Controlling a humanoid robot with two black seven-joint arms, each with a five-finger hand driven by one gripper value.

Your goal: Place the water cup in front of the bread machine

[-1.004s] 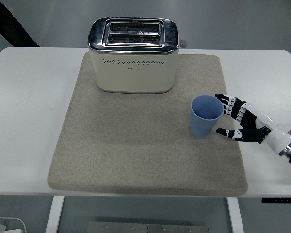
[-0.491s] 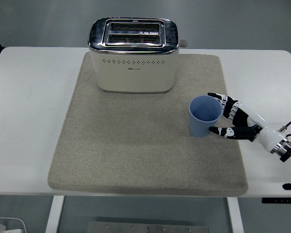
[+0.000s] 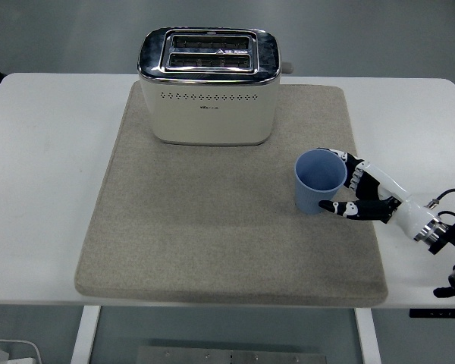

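Your right hand [image 3: 358, 193] — black with white knuckle segments, on an arm entering from the picture's right edge at about 4 o'clock — sits at the blue plastic water cup [image 3: 319, 180], its fingers [image 3: 355, 168] curving around the cup's far right side and its thumb [image 3: 338, 206] reaching in at the cup's near right base. The fingers and thumb are apart, cupped around the cup's wall and appearing to touch it, though you cannot tell from this view whether they press firmly enough to count as a full grasp. The cup stands upright and open-topped on the beige rectangular felt mat [image 3: 212, 227], near the mat's right edge, at roughly 3 o'clock from the mat's centre. The cream-and-chrome two-slot toaster [image 3: 209, 86] stands at the mat's far end, at 12 o'clock, with its perforated front face turned toward you; the cup lies at about 4 o'clock from it, well apart and off to the right rather than directly before its front. The mat lies on the white rectangular table [image 3: 38, 189], whose near edge runs along the bottom of the picture — bare tabletop shows on both sides of the mat.
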